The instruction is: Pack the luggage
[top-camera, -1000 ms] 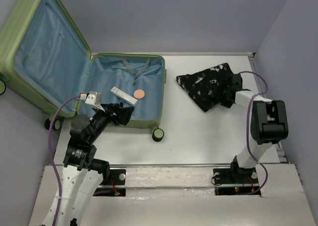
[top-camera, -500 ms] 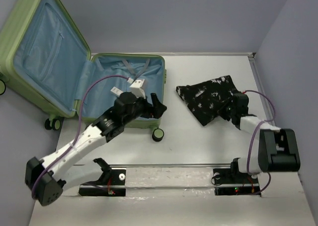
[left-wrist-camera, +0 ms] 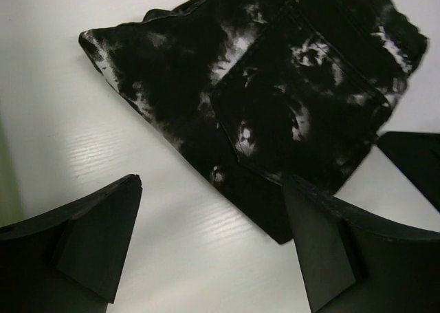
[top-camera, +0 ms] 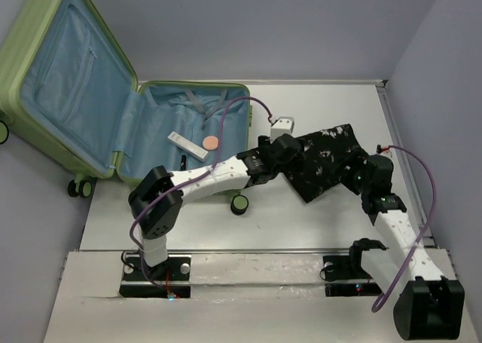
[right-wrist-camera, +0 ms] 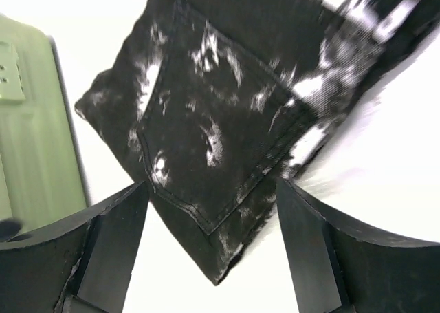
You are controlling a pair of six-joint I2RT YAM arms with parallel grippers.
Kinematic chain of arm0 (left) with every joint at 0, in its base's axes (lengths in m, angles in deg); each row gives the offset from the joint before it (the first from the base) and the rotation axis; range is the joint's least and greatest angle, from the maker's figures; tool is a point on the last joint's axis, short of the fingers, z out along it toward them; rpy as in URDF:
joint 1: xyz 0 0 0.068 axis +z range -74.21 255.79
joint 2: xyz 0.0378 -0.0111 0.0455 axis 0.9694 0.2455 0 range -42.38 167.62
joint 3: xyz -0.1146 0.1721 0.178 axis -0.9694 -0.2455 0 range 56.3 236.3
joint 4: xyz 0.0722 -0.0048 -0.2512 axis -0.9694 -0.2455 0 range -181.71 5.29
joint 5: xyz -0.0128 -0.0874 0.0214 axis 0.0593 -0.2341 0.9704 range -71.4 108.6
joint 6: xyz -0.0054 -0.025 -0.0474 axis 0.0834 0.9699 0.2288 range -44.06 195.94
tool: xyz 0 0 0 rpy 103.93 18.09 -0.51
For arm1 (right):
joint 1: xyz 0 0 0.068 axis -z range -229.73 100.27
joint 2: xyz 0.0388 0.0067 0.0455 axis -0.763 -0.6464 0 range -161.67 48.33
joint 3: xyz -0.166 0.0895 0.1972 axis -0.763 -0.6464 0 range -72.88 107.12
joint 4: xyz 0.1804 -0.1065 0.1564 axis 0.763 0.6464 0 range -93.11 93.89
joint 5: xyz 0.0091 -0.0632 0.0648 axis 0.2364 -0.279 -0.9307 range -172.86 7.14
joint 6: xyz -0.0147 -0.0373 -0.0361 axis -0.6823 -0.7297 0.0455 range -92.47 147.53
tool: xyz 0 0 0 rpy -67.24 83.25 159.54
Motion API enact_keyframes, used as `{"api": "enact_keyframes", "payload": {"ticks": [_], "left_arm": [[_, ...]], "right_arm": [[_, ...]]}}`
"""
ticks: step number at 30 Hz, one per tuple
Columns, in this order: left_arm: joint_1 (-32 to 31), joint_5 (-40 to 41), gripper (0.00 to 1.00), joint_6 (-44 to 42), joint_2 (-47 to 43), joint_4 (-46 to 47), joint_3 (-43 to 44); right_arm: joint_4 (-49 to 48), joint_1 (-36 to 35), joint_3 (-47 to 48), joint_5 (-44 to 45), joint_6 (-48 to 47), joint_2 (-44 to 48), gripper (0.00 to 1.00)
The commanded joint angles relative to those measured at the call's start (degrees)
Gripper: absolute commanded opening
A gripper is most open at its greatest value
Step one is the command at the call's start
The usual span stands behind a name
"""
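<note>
The light-green luggage (top-camera: 68, 26) lies open at the back left, its blue-lined lid up against the wall. In its base lie a white flat box (top-camera: 187, 145) and a small orange disc (top-camera: 212, 142). A folded black-and-white garment (top-camera: 324, 158) lies on the table to the right of it, and shows in the left wrist view (left-wrist-camera: 275, 86) and right wrist view (right-wrist-camera: 227, 113). My left gripper (top-camera: 290, 156) is open at the garment's left edge, well above the table. My right gripper (top-camera: 360, 171) is open at the garment's right corner.
The white table (top-camera: 301, 222) ends at a metal rail in front of the arm bases. The luggage's black wheel with green hub (top-camera: 239, 203) sticks out near the left arm. Grey walls close the back and right side.
My left arm has swung right, out of the luggage and across to the garment. My right arm has drawn back toward the front, its gripper now at the garment's near right corner.
</note>
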Motion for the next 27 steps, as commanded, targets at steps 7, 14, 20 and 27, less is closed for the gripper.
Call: {"api": "enact_keyframes", "payload": {"ticks": [7, 14, 20, 27], "left_arm": [[-0.09, 11.80, 0.96, 6.76, 15.46, -5.43, 11.77], [3.61, 5.29, 0.96, 9.93, 21.63, -2.79, 13.45], [4.31, 5.02, 0.70, 10.45, 25.50, 0.72, 14.42], [7.74, 5.90, 0.06, 7.57, 24.80, 3.71, 13.37]], "right_arm": [[11.70, -0.21, 12.65, 8.65, -11.46, 5.80, 0.87], [11.00, -0.21, 17.32, 4.78, -11.37, 2.90, 0.92], [10.64, -0.21, 21.71, 4.85, -14.10, -5.71, 0.94], [8.98, 4.44, 26.11, 9.50, -14.28, -18.71, 0.97]]}}
